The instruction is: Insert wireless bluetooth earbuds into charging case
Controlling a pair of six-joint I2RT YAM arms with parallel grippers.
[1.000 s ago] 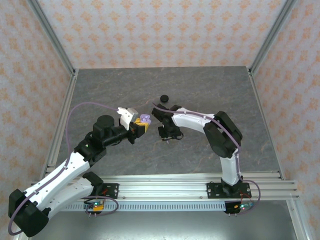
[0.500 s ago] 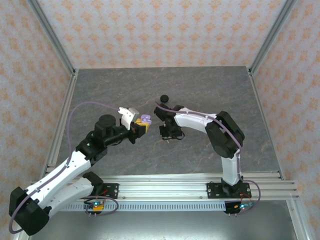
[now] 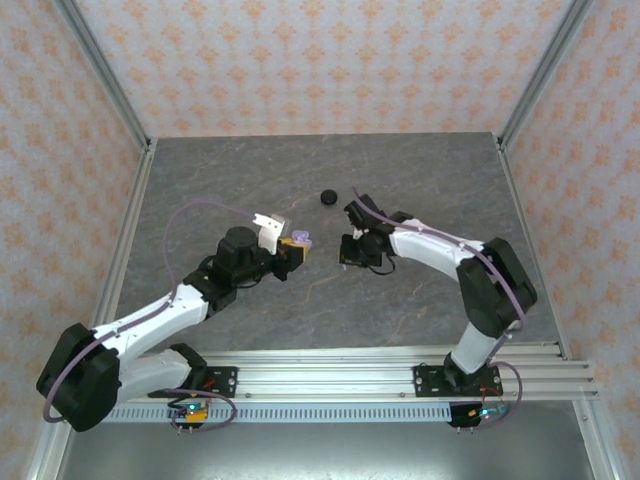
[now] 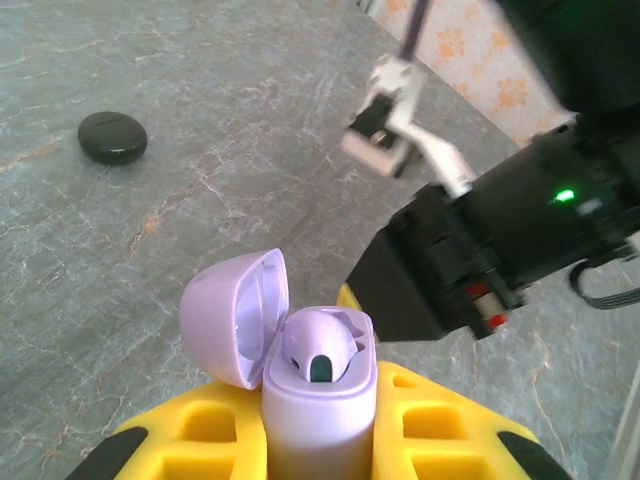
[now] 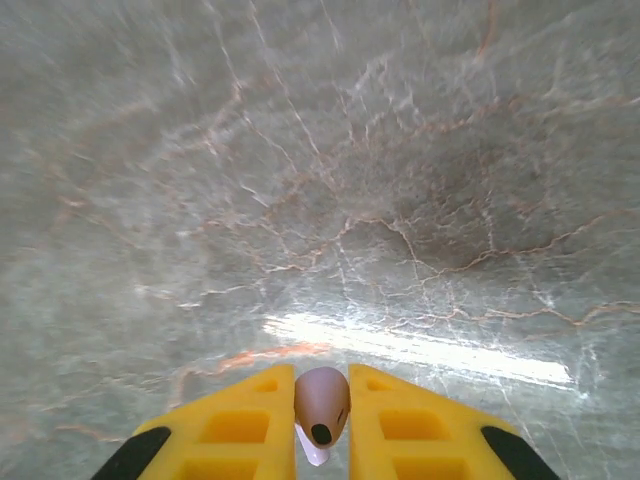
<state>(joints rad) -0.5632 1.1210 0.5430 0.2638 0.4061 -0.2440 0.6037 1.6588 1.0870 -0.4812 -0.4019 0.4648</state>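
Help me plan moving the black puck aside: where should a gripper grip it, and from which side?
Take the black puck across its round rim, coming straight down from above. It lies flat on the table, low and disc-shaped, with bare surface on every side of it.

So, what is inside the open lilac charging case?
One lilac earbud sits in the charging case, with the lid hinged open beside it. Its lower part is hidden in the well; whether a second earbud lies there cannot be seen.
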